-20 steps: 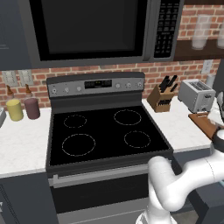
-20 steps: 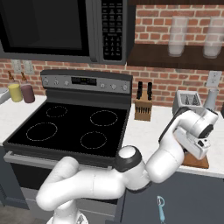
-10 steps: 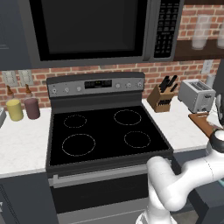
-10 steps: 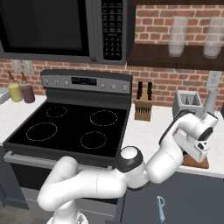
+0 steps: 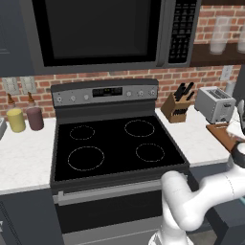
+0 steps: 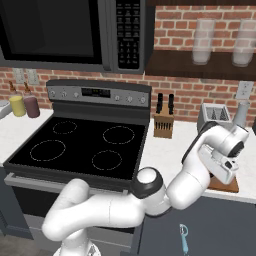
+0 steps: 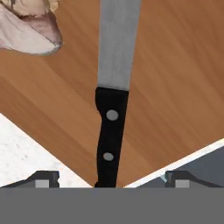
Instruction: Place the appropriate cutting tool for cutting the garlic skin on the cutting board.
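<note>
In the hand view my gripper is open, its fingertips standing wide apart just above the reddish-brown cutting board. A black-handled knife with a grey blade lies flat on the board between them, touched by neither. The whitish garlic rests on the board beside the blade. The board lies on the right counter under my hand. Another tool, slim with a teal-blue handle, lies low in front of the cabinet.
A silver toaster stands behind the board and a wooden knife block to its left. The black stove fills the middle, a microwave hangs above it, and jars stand far left.
My hand has sunk slightly toward the cutting board. Nothing else in the base views has moved.
</note>
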Motion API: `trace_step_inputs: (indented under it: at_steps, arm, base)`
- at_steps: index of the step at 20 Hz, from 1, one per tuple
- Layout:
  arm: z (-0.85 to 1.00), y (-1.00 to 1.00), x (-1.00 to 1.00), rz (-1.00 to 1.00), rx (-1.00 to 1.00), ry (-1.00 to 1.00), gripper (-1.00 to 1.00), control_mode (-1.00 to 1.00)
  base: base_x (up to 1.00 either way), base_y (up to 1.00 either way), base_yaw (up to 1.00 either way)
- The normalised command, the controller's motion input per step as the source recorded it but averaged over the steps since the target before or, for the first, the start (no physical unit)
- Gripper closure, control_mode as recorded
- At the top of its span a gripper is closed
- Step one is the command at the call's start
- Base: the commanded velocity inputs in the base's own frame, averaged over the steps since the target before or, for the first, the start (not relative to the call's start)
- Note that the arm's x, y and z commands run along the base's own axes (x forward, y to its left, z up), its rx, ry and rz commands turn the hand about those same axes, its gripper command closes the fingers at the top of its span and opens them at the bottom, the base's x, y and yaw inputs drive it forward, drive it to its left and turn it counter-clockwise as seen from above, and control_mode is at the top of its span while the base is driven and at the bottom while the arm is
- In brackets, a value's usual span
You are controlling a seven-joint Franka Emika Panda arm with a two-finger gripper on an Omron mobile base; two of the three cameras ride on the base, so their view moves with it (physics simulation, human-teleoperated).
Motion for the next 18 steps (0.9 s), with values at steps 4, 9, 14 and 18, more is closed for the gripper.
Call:
trace_step_inputs:
  at_steps: [4,9,14,18]
  arm:
    - [0.33,0.42,-0.57,0.0,0.0,0.0,-1.0,-1.0]
    - [0.38,0.66,-0.52,0.0,0.0,0.0,-1.0,-1.0]
    - [0.42,0.79,-0.43,0.0,-0.02,0.0,-1.0,-1.0]
    - [0.29,0.8,-0.4,0.0,-0.01,0.0,-1.0,-1.0]
  base:
    - [0.0,0.0,0.0]
    - [0.0,0.0,0.0]
    - [0.0,0.0,0.0]
    - [0.0,0.0,0.0]
